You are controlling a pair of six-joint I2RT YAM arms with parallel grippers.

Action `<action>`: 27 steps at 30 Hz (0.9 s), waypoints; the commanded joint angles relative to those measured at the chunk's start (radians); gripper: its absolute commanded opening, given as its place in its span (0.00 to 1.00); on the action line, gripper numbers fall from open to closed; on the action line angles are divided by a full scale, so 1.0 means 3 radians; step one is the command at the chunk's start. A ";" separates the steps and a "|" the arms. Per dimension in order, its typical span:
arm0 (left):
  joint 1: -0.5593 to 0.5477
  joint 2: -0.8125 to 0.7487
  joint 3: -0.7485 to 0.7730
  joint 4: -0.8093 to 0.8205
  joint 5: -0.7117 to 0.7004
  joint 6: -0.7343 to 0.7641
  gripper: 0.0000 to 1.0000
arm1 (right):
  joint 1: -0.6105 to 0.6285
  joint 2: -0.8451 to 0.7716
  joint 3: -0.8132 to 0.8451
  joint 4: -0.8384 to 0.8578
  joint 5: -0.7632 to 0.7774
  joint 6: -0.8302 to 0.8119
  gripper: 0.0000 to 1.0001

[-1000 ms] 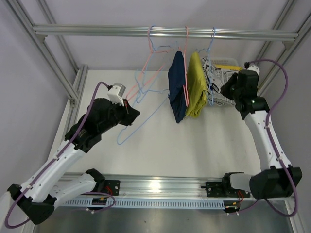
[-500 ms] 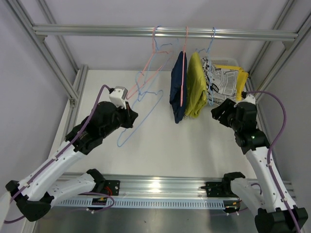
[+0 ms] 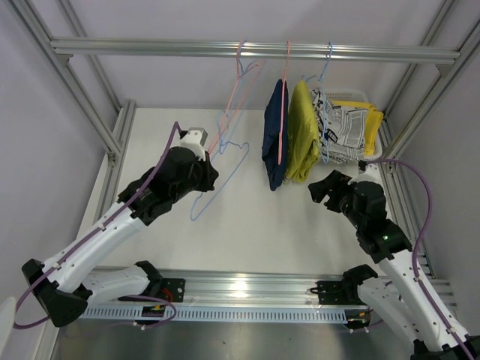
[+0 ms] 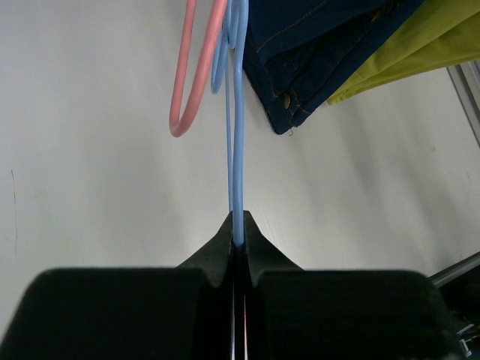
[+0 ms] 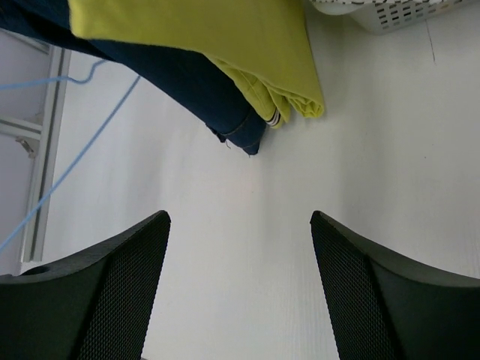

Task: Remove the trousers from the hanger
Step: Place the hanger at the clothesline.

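Observation:
Dark navy trousers (image 3: pixel 274 142) hang folded over a pink hanger (image 3: pixel 284 105) on the top rail, with mustard-olive trousers (image 3: pixel 302 142) right beside them. Black-and-white print trousers (image 3: pixel 343 129) and bright yellow ones (image 3: pixel 360 111) lie on a white basket at the back right. My left gripper (image 3: pixel 208 178) is shut on the lower bar of an empty blue hanger (image 4: pixel 237 150). My right gripper (image 3: pixel 319 187) hangs open and empty just in front of the olive trousers (image 5: pixel 225 37) and the navy ones (image 5: pixel 187 82).
An empty pink hanger (image 4: pixel 187 90) dangles beside the blue one, left of the navy trousers (image 4: pixel 315 45). The white basket (image 5: pixel 397 11) stands at the back right corner. The aluminium frame rail (image 3: pixel 255 49) runs across the back, with posts at both sides.
My right arm has drawn back from the basket toward the front, and its jaws have spread wider. My left gripper has barely moved, still holding the blue hanger.

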 commanded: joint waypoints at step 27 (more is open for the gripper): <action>0.0330 -0.0404 0.0825 -0.0396 0.0134 -0.0108 0.01 | 0.0341 0.0671 -0.0477 0.0846 0.0178 -0.0286 0.86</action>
